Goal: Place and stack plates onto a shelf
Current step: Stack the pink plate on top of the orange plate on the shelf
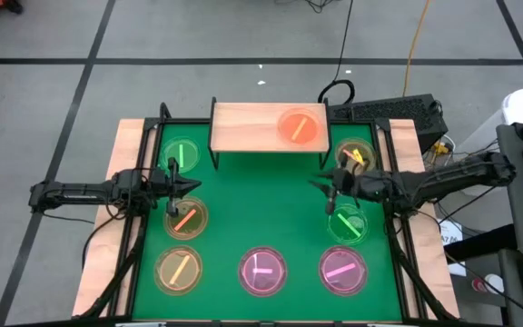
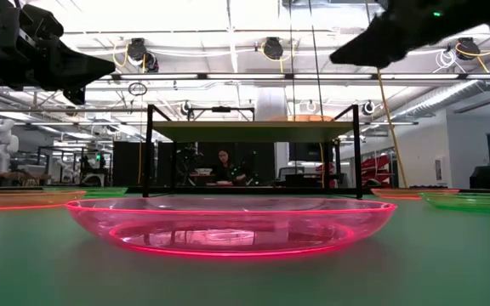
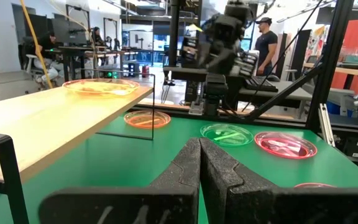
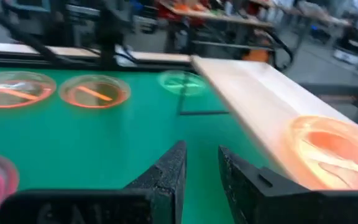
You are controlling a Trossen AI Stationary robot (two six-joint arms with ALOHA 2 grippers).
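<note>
The light-wood shelf [image 1: 248, 127] stands at the table's far edge and carries one orange plate [image 1: 299, 125] on its right part. Several more plates lie flat on the green table: green [image 1: 182, 154], amber [image 1: 185, 218] and amber [image 1: 179, 270] on the left, pink [image 1: 262, 272] and pink [image 1: 343, 270] near, green [image 1: 348, 223] and amber [image 1: 355, 156] on the right. My left gripper [image 1: 189, 186] hovers shut between the left green and amber plates, fingers together [image 3: 199, 149]. My right gripper [image 1: 320, 184] hovers open and empty [image 4: 201, 158] in front of the shelf's right end.
The shelf's left and middle [image 3: 55, 115] are bare wood. Black frame rails [image 1: 142, 227] run along both table sides. The low view looks across the near pink plate [image 2: 228, 225] to the shelf [image 2: 253, 129]. People and desks show in the room beyond.
</note>
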